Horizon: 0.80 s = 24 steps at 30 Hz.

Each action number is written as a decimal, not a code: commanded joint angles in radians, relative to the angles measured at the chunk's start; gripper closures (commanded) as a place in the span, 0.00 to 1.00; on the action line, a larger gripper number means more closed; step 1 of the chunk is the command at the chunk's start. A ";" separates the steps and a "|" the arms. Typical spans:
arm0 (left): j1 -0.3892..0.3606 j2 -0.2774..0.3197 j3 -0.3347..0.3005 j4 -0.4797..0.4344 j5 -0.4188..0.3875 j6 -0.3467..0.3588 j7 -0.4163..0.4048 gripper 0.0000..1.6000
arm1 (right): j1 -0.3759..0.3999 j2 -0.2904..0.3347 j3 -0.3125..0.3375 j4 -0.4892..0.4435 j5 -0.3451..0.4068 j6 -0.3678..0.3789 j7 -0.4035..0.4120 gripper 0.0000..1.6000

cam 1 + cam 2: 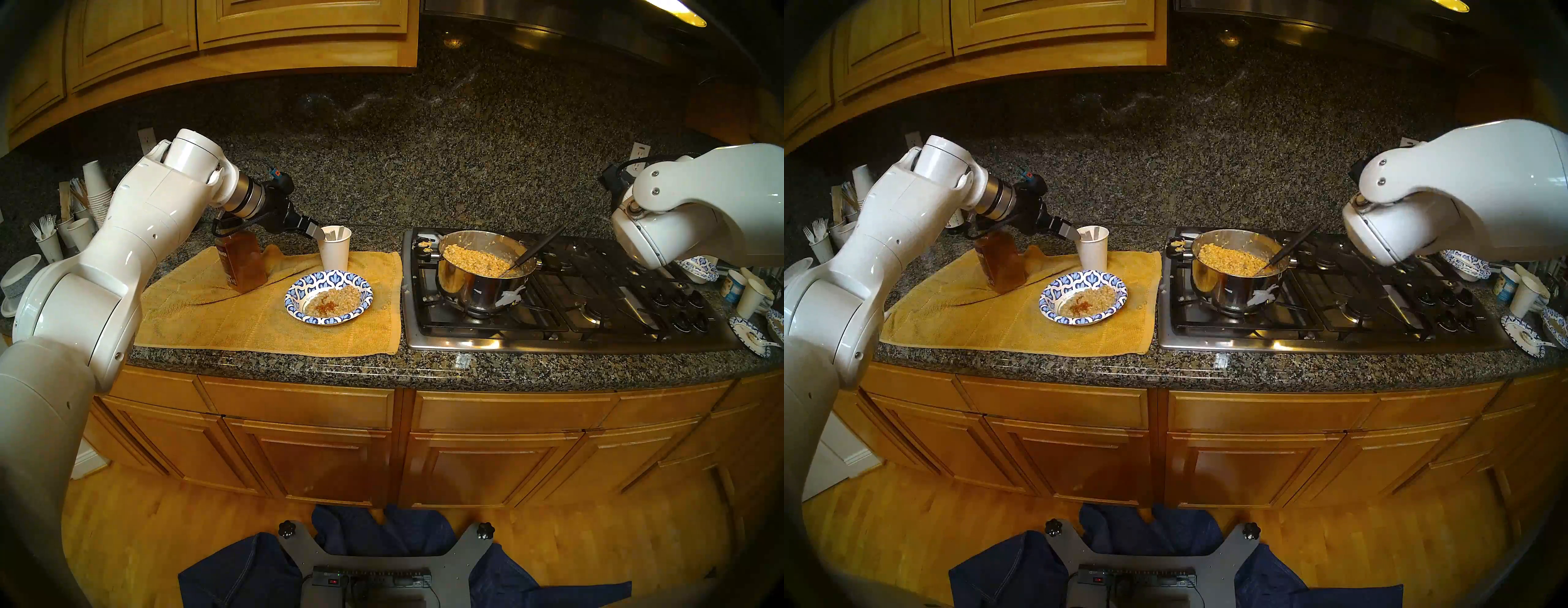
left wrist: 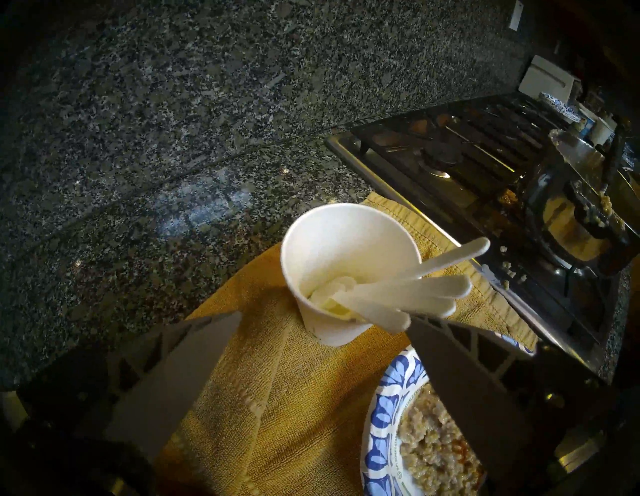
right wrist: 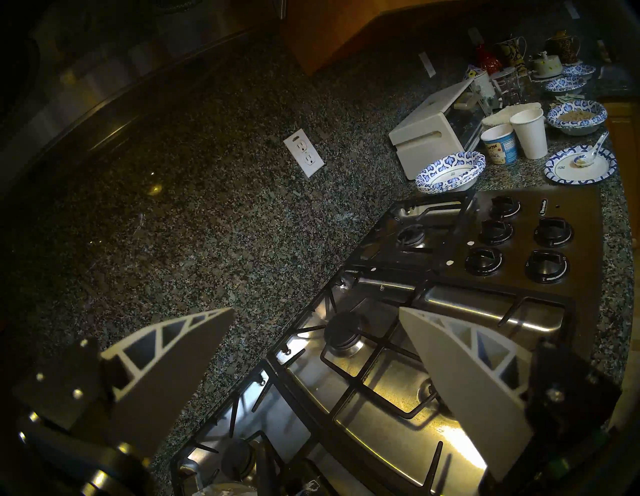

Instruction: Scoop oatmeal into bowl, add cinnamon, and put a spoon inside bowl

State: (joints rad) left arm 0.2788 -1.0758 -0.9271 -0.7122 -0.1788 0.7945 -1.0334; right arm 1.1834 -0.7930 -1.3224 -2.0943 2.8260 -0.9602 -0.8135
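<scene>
The speckled granite counter [image 1: 445, 365] carries a yellow towel [image 1: 237, 314], a steel cooktop [image 1: 551, 335] and paper cups [image 1: 753, 297].

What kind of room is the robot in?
It looks like a home kitchen. There's a steel gas cooktop with a shiny steel pot on it, a speckled dark granite counter, and honey-coloured wooden cabinets below.

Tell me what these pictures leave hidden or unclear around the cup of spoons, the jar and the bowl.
- Spoon bowls: left wrist view, sunk in the paper cup; their count is unclear.
- Cinnamon jar: head views, lid and label covered by the left arm's wrist.
- Patterned bowl: left wrist view, partly cut off by the edge and a finger of the left end effector.
- Right end effector: head views, behind its own arm.
</scene>
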 commanded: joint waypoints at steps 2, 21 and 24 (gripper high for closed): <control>-0.092 -0.017 0.005 0.021 -0.003 -0.040 -0.077 0.00 | 0.034 0.003 0.012 0.009 -0.026 0.000 0.009 0.00; -0.169 -0.058 0.086 0.172 0.007 -0.121 -0.146 0.41 | 0.036 0.012 0.011 0.005 -0.038 0.000 0.010 0.00; -0.180 -0.062 0.094 0.188 0.008 -0.130 -0.157 0.36 | 0.036 0.014 0.011 0.005 -0.040 0.000 0.009 0.00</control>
State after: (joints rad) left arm 0.1901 -1.1218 -0.8372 -0.5376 -0.1729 0.6918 -1.1347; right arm 1.1879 -0.7820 -1.3242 -2.0991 2.8119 -0.9602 -0.8113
